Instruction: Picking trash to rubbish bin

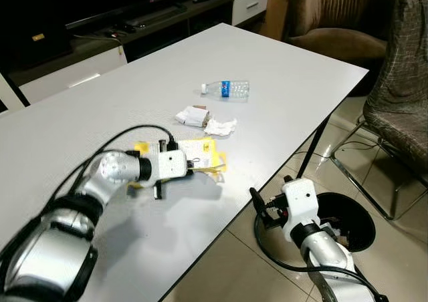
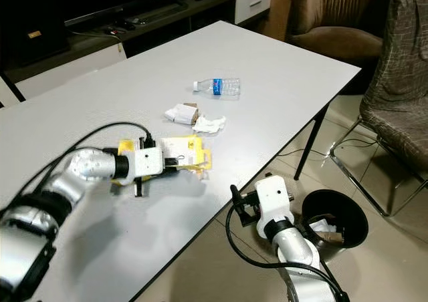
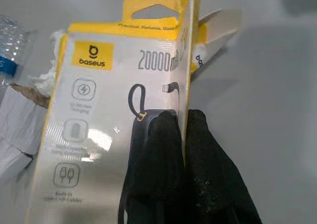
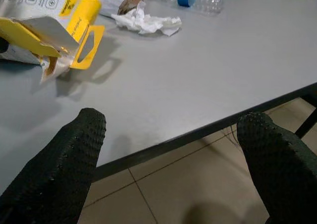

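Note:
A yellow and white power-bank package [image 1: 206,152] lies on the white table [image 1: 287,68]. My left gripper [image 1: 198,163] is shut on its edge, and in the left wrist view both black fingers [image 3: 163,149] pinch the card [image 3: 99,100]. Farther back lie a crumpled tissue [image 1: 221,126], a small torn carton [image 1: 190,116] and a clear plastic bottle [image 1: 227,89] on its side. My right gripper [image 4: 173,120] hangs open just off the table's front edge, holding nothing. A black rubbish bin [image 1: 370,216] stands on the floor to its right, with some rubbish inside.
A chair draped in patterned fabric [image 1: 401,95] stands on metal legs right of the bin. A brown armchair [image 1: 334,21] sits beyond the table's far corner. A dark TV cabinet [image 1: 100,41] runs along the back. Tiled floor [image 1: 221,268] lies below the table edge.

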Controlling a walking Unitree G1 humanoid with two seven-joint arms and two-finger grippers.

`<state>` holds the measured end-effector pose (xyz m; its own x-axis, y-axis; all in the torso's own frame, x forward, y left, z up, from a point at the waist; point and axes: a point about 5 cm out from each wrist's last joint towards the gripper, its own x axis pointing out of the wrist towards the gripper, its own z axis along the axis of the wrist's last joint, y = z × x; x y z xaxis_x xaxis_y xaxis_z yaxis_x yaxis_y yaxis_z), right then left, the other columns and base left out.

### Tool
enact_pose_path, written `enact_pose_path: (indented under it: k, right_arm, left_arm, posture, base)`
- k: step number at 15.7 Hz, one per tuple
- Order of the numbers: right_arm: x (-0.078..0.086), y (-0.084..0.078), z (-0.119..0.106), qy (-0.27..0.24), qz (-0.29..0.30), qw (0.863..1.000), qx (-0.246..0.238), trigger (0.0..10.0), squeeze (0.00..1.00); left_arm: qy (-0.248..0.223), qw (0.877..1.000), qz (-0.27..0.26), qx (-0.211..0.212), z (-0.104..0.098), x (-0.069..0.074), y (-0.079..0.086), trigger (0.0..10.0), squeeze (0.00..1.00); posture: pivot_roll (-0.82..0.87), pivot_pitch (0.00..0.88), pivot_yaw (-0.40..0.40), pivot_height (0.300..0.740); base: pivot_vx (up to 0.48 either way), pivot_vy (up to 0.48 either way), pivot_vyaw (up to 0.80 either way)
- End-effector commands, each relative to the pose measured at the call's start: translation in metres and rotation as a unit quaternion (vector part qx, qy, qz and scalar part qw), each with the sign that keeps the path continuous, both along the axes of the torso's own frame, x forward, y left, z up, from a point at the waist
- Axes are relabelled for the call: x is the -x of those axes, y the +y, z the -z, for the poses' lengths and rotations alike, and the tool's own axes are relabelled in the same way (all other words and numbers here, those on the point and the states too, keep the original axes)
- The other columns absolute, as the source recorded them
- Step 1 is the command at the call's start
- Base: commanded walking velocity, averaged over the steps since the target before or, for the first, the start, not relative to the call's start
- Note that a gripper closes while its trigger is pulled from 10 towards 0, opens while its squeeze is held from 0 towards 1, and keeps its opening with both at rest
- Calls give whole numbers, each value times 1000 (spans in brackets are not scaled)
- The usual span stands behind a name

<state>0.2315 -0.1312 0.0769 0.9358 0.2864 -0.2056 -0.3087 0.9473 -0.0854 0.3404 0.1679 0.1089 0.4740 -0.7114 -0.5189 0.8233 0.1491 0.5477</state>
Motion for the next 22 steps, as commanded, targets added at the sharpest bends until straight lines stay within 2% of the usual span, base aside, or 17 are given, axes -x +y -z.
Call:
enact_pose_path:
  k: [1, 3, 4, 6, 7, 8, 9, 10, 11, 12, 13, 16, 17, 19, 22]
  right_arm:
    - [-2, 1, -2, -6, -3, 1000, -2, 10000, 0]
    - [-2, 2, -4, -8, -2, 1000, -14, 10000, 0]
    - [-3, 1, -9, -19, 1, 1000, -24, 10000, 0]
    - [-7, -1, -18, -34, 11, 998, -44, 10000, 0]
    - [-11, -2, -26, -47, 14, 997, -57, 10000, 0]
    - [-13, -1, -30, -54, 13, 996, -65, 10000, 0]
    - [-15, 0, -36, -62, 7, 995, -75, 10000, 0]
    - [-18, 2, -41, -72, 1, 995, -75, 10000, 0]
    - [-21, 3, -46, -83, 2, 994, -71, 10000, 0]
    - [-23, 3, -50, -94, 6, 994, -62, 10000, 0]
    - [-26, 1, -56, -109, 10, 993, -48, 10000, 0]
    - [-31, -3, -64, -121, 12, 992, -39, 10000, 0]
    - [-32, -4, -61, -116, 13, 993, -37, 10000, 0]
    - [-32, -3, -58, -110, 10, 993, -33, 10000, 0]
    - [-28, 1, -57, -109, 7, 993, -44, 10000, 0]
  left_arm:
    - [2, 1000, -17, 17, 0, 3, 8, 0, 0]
    - [-24, 997, -23, 72, -12, 8, 17, 0, 0]
    - [-45, 992, -29, 115, -27, 14, 22, 0, 0]
    - [-67, 982, -59, 169, -45, 26, 31, 0, 0]
    - [-81, 969, -89, 214, -58, 38, 39, 0, 0]
    - [-87, 962, -105, 237, -64, 45, 41, 0, 0]
    - [-95, 946, -144, 275, -69, 54, 42, 0, 0]
    - [-92, 899, -247, 351, -65, 62, 38, 9059, 0]
    - [-58, 855, -332, 394, -50, 67, 33, 10000, 0]
    - [-34, 836, -372, 401, -40, 72, 27, 10000, 0]
    - [-28, 826, -392, 405, -35, 77, 19, 10000, 0]
    - [-35, 819, -419, 391, -33, 83, 5, 10000, 0]
    - [-54, 830, -415, 369, -36, 84, 2, 10000, 0]
    - [-80, 831, -411, 366, -44, 83, 1, 10000, 0]
    - [-98, 844, -393, 351, -50, 84, -2, 10000, 0]
  posture:
    - [-57, 0, 40, 740]
    - [-56, 0, 39, 740]
    - [-54, 0, 39, 740]
    - [-53, 0, 37, 740]
    - [-51, 0, 33, 740]
    - [-47, 0, 27, 740]
    - [-35, 0, 20, 740]
    - [-23, 0, 11, 740]
    - [-20, 0, 4, 740]
    - [-20, 0, 0, 740]
    - [-24, 0, -3, 740]
    - [-25, 0, -23, 740]
    - [-24, 0, -27, 740]
    - [-24, 0, -27, 740]
    - [-19, 0, -22, 740]
  base:
    - [0, 0, 0]
    - [0, 0, 0]
    - [0, 0, 0]
    - [0, 0, 0]
    - [0, 0, 0]
    - [0, 0, 0]
    - [0, 0, 0]
    - [0, 0, 0]
    - [0, 0, 0]
    - [0, 0, 0]
    - [0, 0, 0]
    - [0, 0, 0]
    - [0, 0, 0]
    - [0, 0, 0]
    - [0, 0, 338]
